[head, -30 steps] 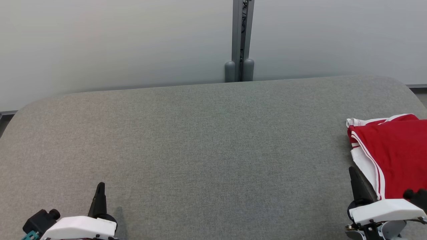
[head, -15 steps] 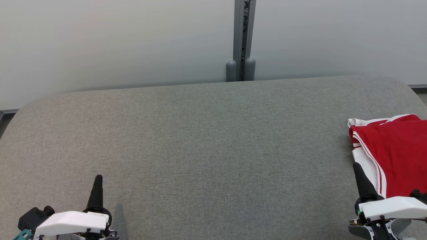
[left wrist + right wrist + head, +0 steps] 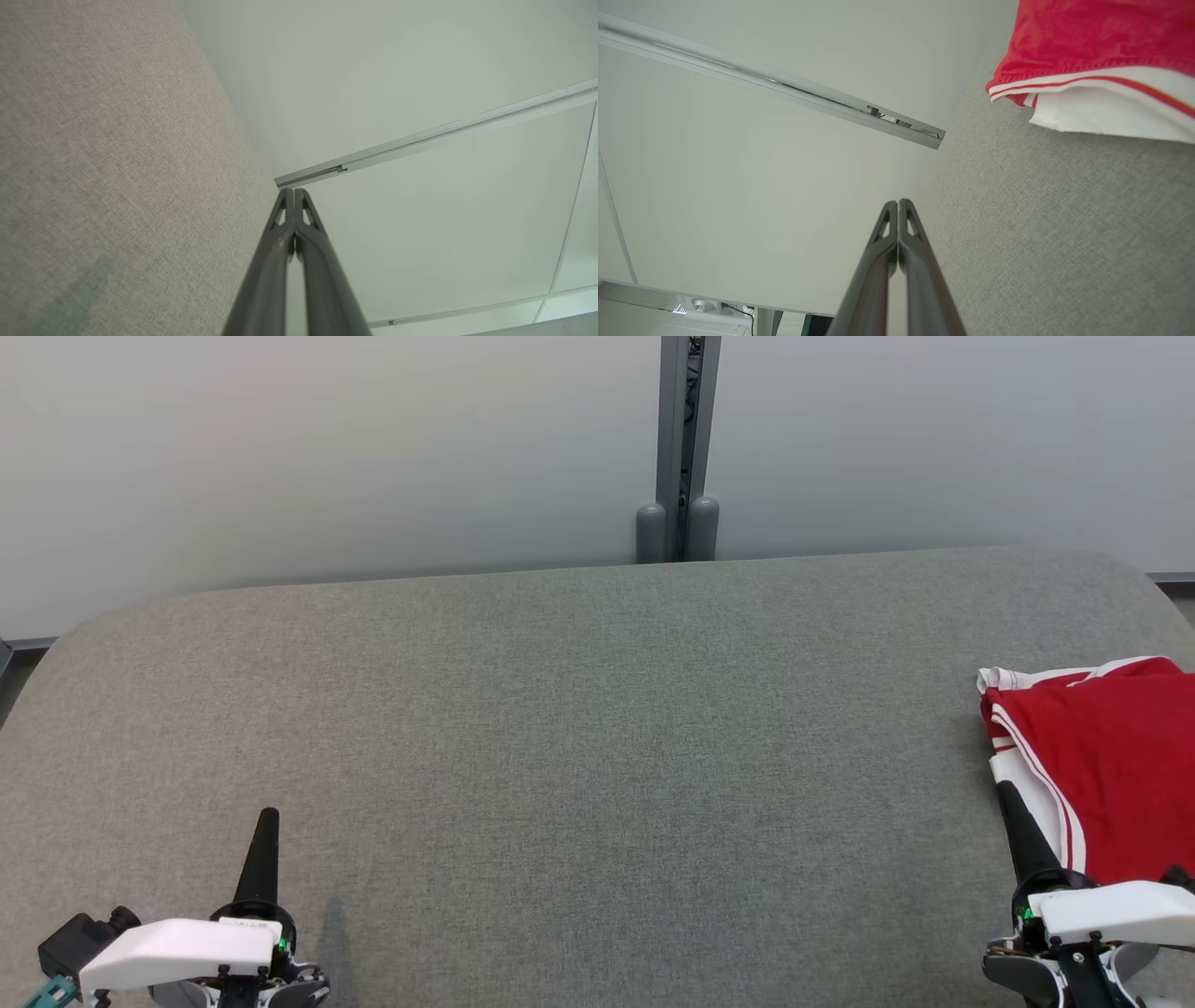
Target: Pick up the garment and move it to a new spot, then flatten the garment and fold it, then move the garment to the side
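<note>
Dark fingers of the left gripper are pressed together tip to tip, gripping nothing. It sits at the table's near-left corner, fingers pointing toward the table's far edge, white wrist housing behind them. Right gripper is the same: fingers closed flat against each other, empty. It sits at the table's near-right corner, also pointing toward the far edge. The right wrist view shows both of its fingers meeting along their length, with bare grey fabric beside them.

Garment lies on the table's right end, just beside the right gripper. It is red with white panels and thin red-and-white stripes along the edge, folded into a flat stack and cut off by the head view's right border. In the right wrist view its white-trimmed corner is near the fingertips but apart from them.

Middle and left of the table are plain grey woven cloth, with rounded far corners. Pale wall runs behind the table's far edge, and a grey post stands at about the middle of that edge.
</note>
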You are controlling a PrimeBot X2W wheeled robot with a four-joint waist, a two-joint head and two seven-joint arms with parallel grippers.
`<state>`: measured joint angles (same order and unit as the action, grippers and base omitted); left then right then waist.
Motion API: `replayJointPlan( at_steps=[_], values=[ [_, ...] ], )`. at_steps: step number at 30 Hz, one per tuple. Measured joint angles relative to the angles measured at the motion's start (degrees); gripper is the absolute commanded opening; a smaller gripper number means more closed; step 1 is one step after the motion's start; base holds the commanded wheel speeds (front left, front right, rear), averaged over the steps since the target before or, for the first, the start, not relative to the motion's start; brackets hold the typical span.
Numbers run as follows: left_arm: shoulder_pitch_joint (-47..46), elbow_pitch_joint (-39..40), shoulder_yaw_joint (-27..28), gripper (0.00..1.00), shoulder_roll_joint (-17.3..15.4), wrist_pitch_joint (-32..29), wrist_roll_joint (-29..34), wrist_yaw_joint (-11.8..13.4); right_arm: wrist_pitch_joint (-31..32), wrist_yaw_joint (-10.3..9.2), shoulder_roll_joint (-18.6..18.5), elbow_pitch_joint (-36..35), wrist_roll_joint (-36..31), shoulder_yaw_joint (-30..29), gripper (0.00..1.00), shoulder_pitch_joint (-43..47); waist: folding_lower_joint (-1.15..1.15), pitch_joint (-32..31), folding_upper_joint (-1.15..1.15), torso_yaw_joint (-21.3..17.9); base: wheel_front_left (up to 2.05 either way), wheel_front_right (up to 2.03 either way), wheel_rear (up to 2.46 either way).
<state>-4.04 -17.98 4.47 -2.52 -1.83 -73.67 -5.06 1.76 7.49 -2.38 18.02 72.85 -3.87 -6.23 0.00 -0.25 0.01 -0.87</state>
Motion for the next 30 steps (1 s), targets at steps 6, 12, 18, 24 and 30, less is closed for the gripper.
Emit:
replayJointPlan(
  at_steps=[6, 12, 18, 24, 30],
  values=[
    [-0.18, 0.63, 0.29, 0.00, -0.03, -0.70, -2.77, -0.40, 0.71, -0.01, -0.02, -0.56, 3.10, -0.54, 0.00, 0.00, 0.00, 0.06, 0.00, 0.12, 0.00, 0.00, 0.00],
    [-0.64, 1.18, 0.57, 0.00, -0.05, -1.48, -5.67, -0.75, 1.34, -0.01, -0.05, -1.12, 6.08, -0.92, 0.00, 0.00, 0.00, 0.12, 0.00, 0.24, 0.00, 0.00, 0.00],
    [-0.87, 1.75, 0.89, 0.00, -0.08, -2.22, -8.45, -1.00, 2.07, -0.01, -0.11, -1.81, 8.94, -1.24, 0.00, 0.00, 0.00, 0.18, 0.00, 0.36, 0.00, 0.00, 0.00],
    [-1.06, 2.31, 1.18, 0.00, -0.11, -2.80, -11.14, -1.44, 2.83, -0.01, -0.13, -2.35, 11.52, -1.54, 0.00, 0.00, 0.00, 0.24, 0.00, 0.48, 0.00, 0.00, 0.00],
    [-1.19, 2.78, 1.44, 0.00, -0.13, -3.46, -13.37, -1.69, 3.47, 0.00, -0.16, -2.80, 14.04, -1.89, 0.00, 0.00, 0.00, 0.30, 0.00, 0.61, 0.00, 0.00, 0.00]
  ],
)
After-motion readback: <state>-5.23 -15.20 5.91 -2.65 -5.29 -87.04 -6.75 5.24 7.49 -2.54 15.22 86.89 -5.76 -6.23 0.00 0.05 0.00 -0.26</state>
